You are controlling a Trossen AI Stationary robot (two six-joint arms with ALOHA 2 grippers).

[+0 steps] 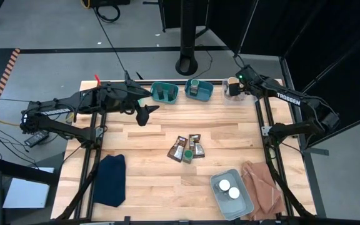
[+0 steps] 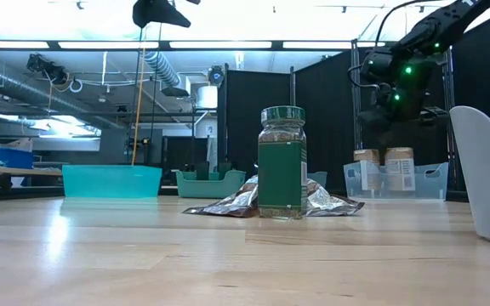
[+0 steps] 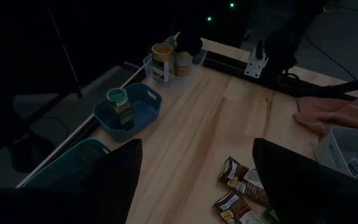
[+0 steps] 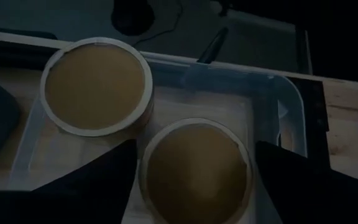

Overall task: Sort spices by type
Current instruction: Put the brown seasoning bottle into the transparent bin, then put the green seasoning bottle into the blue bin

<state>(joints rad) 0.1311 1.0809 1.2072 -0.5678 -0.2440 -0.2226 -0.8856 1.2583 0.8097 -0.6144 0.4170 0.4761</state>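
My right gripper [image 1: 235,84] hangs open over the clear bin [image 4: 272,99] at the table's far right, which holds two tan-topped jars [image 4: 97,84]. Its fingers stand on either side of the nearer jar [image 4: 194,171] without touching it. My left gripper [image 1: 147,113] is open in the air near the far left, beside a teal bin [image 1: 164,92] of black jars. A second teal bin [image 1: 199,89] holds a green-lidded jar [image 3: 118,104]. Brown packets [image 1: 186,147] and another green-lidded jar [image 2: 282,161] rest mid-table. Two white-lidded jars [image 1: 229,189] sit in a pale bin [image 1: 242,203].
A dark blue cloth [image 1: 110,178] lies at the near left. A brown crumpled sheet [image 1: 264,187] lies near the right edge, beside the pale bin. Bare wood stretches between the far bins and the packets. A black stand base [image 1: 189,64] sits beyond the far edge.
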